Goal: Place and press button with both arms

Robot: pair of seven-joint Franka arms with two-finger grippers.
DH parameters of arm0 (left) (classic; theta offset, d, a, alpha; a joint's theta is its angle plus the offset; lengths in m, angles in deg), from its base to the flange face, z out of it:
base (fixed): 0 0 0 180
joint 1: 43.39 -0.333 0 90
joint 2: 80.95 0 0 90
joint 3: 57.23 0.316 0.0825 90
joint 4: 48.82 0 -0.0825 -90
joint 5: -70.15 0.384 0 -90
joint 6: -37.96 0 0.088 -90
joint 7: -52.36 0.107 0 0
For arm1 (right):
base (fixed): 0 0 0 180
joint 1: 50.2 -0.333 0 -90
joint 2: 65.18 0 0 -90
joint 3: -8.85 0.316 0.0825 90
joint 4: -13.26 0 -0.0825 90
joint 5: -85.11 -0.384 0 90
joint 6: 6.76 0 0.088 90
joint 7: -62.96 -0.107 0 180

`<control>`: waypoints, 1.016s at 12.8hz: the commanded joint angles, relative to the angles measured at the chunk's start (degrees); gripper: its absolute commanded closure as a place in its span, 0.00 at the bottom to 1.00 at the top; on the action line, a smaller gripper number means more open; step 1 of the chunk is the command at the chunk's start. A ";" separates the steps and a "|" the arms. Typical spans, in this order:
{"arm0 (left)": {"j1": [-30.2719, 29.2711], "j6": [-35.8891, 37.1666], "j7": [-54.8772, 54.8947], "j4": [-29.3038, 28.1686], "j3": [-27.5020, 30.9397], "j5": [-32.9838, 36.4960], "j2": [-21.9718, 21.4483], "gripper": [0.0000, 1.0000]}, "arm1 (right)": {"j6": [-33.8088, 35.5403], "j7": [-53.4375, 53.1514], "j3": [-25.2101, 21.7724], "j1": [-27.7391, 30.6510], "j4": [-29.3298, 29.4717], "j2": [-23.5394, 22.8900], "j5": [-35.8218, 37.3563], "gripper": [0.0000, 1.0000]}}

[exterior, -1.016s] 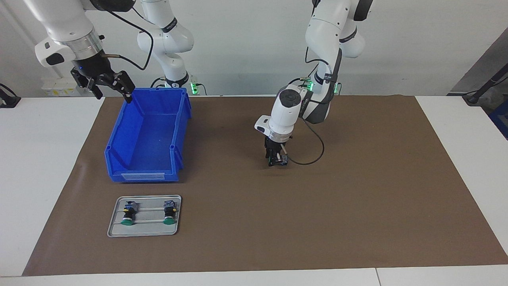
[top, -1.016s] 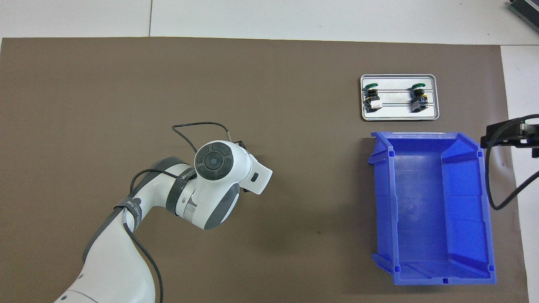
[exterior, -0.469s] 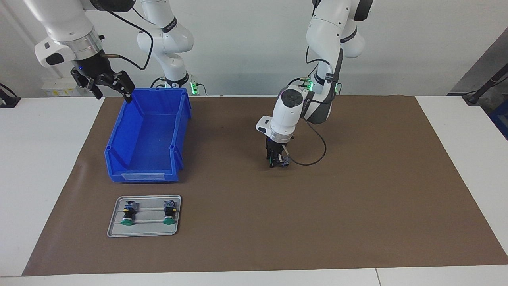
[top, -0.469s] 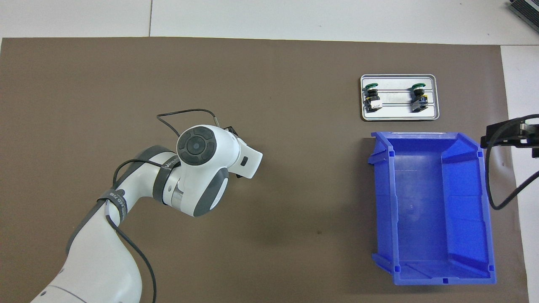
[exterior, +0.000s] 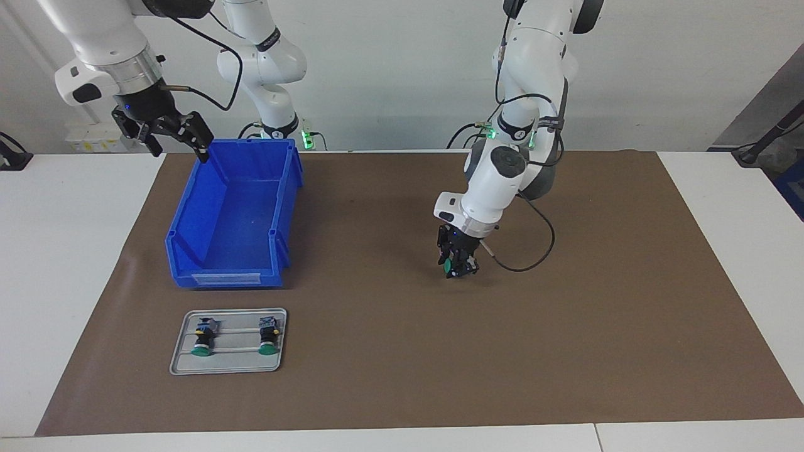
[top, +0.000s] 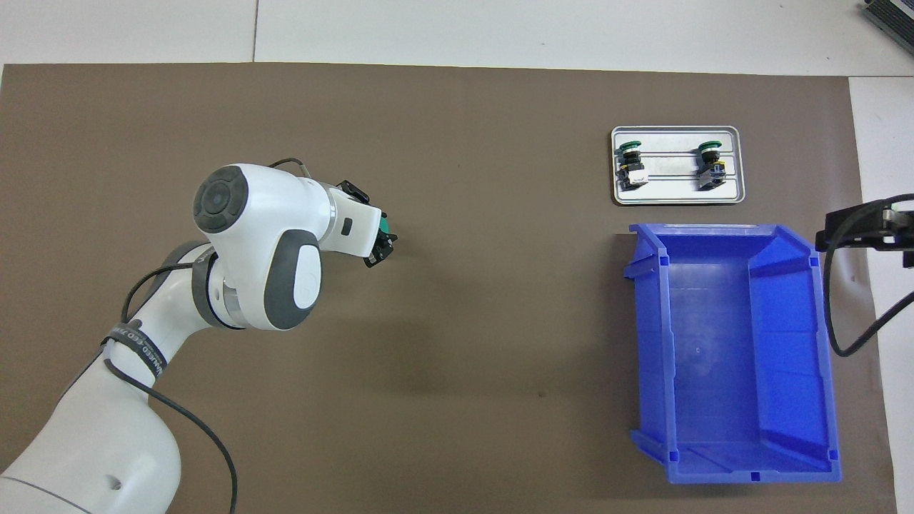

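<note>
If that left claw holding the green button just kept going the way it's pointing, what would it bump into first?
Probably the bare brown mat. The left gripper, shut on the button, points down at it with nothing between; its height above the mat is unclear.

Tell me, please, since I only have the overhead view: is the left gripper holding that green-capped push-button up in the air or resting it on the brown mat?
Observer: In the facing view the left gripper holds the green-capped push-button over the brown mat, near the table's middle; its height is unclear, so I can't say whether it's up in the air or resting there.
Operator: Where is the right gripper? I see only a black edge.
Observer: The right gripper hangs open over the blue plastic bin, near its end by the metal tray.
Operator: Which way does the held cap face?
Observer: Sideways, toward the right arm's end of the table.
</note>
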 commanded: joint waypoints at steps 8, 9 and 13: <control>-13.40 13.73 27.68 -4.98 -0.45 -25.21 -5.98 1.00 | 0.58 1.51 -0.42 -0.17 -0.21 1.43 -1.26 0.00; -15.76 16.10 30.13 -6.21 -0.45 -27.30 -6.94 1.00 | 0.58 1.42 -0.42 -0.17 -0.21 1.43 -1.26 0.00; -19.65 19.01 38.67 -12.01 -0.36 -35.23 -9.67 1.00 | 0.58 1.51 -0.42 -0.17 -0.21 1.43 -1.26 0.00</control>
